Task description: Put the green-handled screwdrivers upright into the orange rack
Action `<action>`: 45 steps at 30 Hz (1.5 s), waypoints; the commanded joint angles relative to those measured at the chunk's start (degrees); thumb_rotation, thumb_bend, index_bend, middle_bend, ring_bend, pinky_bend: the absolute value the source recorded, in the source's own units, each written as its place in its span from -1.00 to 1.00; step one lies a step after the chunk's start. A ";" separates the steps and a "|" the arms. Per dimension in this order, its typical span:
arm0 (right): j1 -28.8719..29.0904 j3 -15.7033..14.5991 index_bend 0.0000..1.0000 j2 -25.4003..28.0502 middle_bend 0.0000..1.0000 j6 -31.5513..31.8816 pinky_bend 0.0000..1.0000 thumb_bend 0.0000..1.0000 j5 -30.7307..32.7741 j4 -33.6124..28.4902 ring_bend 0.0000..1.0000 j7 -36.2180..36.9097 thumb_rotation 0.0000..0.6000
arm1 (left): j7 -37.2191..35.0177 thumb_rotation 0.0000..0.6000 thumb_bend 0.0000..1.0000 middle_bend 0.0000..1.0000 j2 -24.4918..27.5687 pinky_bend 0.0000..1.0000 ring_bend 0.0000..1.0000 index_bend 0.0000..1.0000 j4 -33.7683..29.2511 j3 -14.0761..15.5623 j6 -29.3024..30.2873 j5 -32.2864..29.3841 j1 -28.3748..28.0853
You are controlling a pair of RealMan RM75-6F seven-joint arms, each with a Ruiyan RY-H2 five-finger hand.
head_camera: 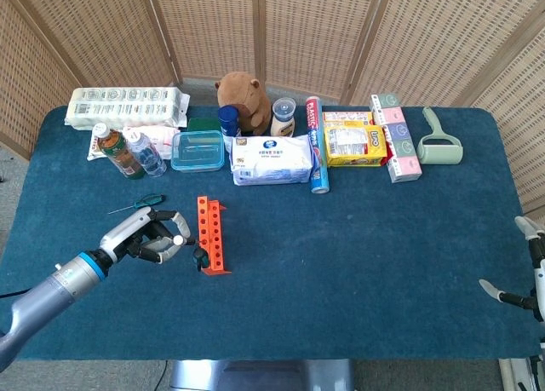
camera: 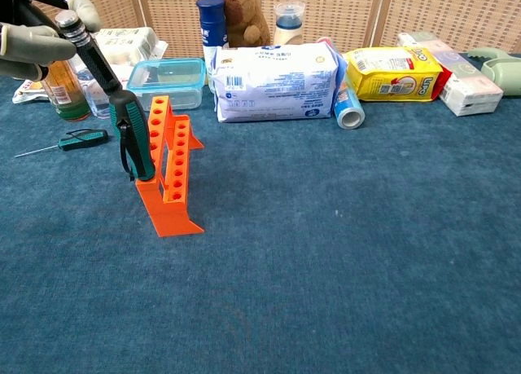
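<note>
Gripping a black rod with a silver end (camera: 130, 138), the left hand (head_camera: 152, 235) holds it in the air beside the orange rack (camera: 169, 174), left of centre, where a green-handled screwdriver stands handle-up. A second screwdriver (camera: 80, 138) lies flat further left. At the lower right edge, the right hand (head_camera: 526, 272) shows spread, empty fingers.

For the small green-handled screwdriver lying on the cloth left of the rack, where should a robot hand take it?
Grip the small screwdriver by its thick green handle, from above: it lies flat, its thin shaft pointing left, away from the orange rack.
</note>
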 commanded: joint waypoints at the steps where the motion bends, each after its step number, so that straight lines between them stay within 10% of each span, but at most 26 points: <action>1: -0.04 0.02 -0.88 0.02 -0.88 0.07 -1.00 -0.83 0.01 -0.01 -0.99 0.00 1.00 | -0.03 1.00 -0.07 0.92 -0.33 1.00 0.94 0.01 0.33 0.27 0.00 -0.33 -0.25; 45: -0.34 0.22 -0.88 0.57 -0.88 0.27 -1.00 -0.83 -0.08 -0.07 -0.99 1.27 1.00 | 11.84 1.00 -0.06 0.93 -8.80 1.00 0.94 0.01 7.35 0.40 -8.23 -15.02 -5.29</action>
